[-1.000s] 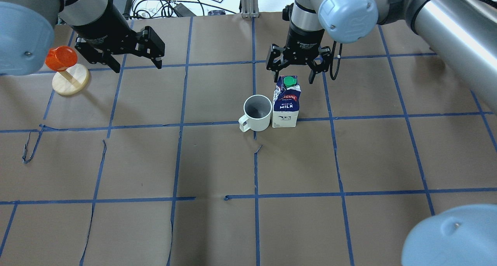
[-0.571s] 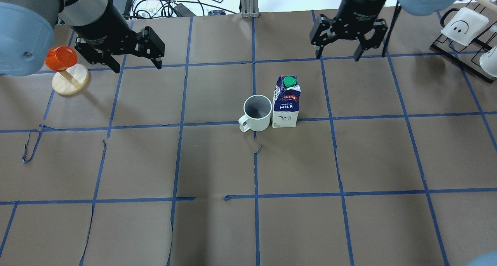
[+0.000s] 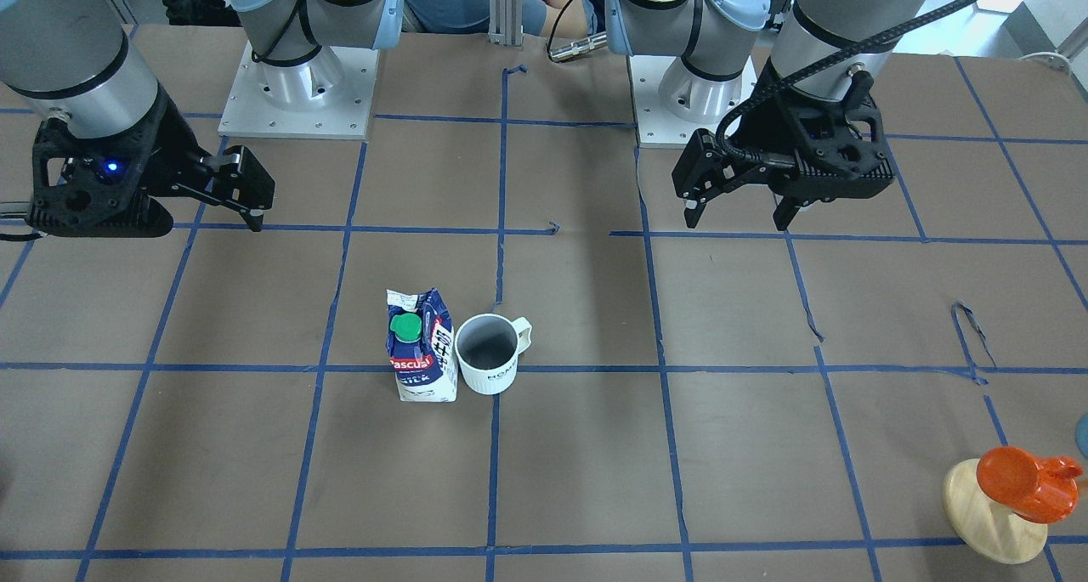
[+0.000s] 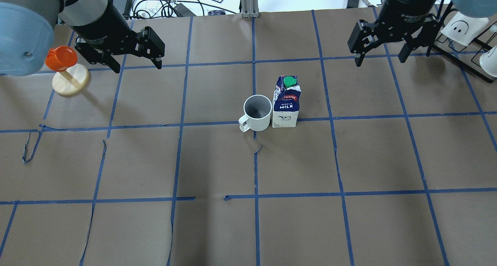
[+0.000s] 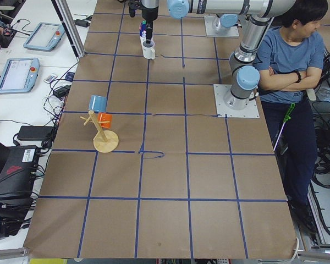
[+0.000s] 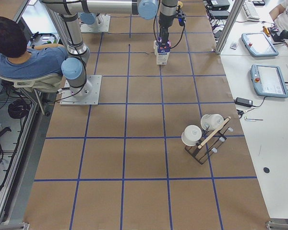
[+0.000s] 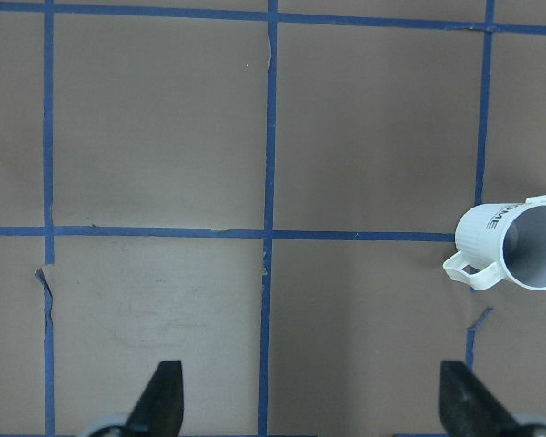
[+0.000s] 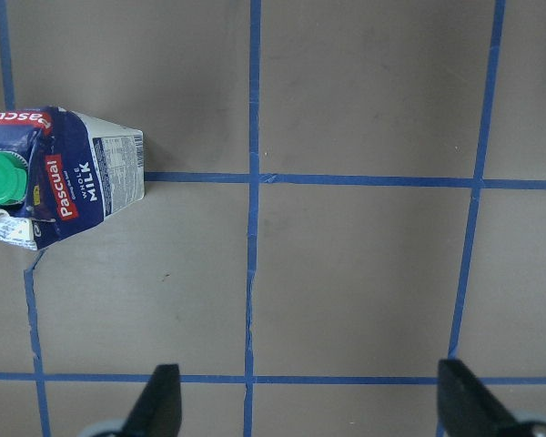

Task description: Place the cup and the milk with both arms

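The right gripper [image 4: 379,59] hangs with its black jaws spread wide and nothing between them, above the table's far right, well short of a black wire mug rack [image 4: 471,52] that carries a white smiley-face mug [image 4: 464,26]. A second ago it hovered directly over the milk; it has since swung away to the right and now sits well apart from it. The left gripper [image 4: 138,67] is likewise spread and empty above the far left, unmoved.

The milk [image 4: 286,103] stands upright near the table's middle, long axis vertical. Its round green screw cap [image 4: 288,80] sits on the crumpled gable, and its "WHOLE MILK" face is turned toward the robot. The cup [image 4: 257,112] stands upright, touching or just beside the milk on the robot's left, with its mouth up. Its handle [image 4: 244,123] points toward the robot and to its left. Neither has shifted.

The carton is glossy dark blue and white card. The cup is smooth white ceramic, grey inside, with faint ribbing low on its wall. The table [image 4: 217,161] is covered in brown paper gridded with blue tape, torn in places. An orange plastic cup [image 4: 61,58] hangs on a wooden disc stand [image 4: 72,81] near the left gripper.
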`<control>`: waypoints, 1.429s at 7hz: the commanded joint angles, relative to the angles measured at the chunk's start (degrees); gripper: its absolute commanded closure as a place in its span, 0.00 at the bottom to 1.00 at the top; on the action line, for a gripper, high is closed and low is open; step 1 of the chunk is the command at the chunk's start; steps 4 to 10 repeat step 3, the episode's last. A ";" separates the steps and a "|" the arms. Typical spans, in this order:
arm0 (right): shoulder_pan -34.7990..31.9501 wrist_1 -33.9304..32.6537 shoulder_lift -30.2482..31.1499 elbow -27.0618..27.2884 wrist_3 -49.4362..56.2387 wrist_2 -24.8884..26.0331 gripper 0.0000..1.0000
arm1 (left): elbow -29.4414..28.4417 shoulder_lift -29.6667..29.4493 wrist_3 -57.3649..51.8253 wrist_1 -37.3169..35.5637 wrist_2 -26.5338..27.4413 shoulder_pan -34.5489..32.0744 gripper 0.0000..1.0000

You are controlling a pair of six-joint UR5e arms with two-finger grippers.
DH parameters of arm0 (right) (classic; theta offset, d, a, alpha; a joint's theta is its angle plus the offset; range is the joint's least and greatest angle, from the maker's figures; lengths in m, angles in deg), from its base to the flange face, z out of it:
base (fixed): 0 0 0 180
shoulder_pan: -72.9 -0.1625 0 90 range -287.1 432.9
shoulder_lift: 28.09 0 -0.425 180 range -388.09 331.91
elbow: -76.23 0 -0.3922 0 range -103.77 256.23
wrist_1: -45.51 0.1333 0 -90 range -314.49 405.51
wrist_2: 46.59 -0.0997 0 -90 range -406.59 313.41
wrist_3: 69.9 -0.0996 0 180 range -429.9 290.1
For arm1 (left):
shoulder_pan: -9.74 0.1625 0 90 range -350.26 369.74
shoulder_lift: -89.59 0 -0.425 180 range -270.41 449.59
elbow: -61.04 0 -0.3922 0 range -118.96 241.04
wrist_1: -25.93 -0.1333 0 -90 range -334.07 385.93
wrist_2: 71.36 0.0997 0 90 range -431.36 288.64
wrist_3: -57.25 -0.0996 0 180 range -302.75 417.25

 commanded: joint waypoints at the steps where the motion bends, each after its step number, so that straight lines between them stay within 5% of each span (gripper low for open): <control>1: -0.03 0.15 0.31 0.15 0.03 0.41 0.00 | 0.00 0.07 0.00 0.00 0.00 0.00 0.00; 10: -0.03 0.67 1.01 0.15 0.03 0.50 0.00 | 0.00 0.07 0.00 0.09 0.00 0.00 0.00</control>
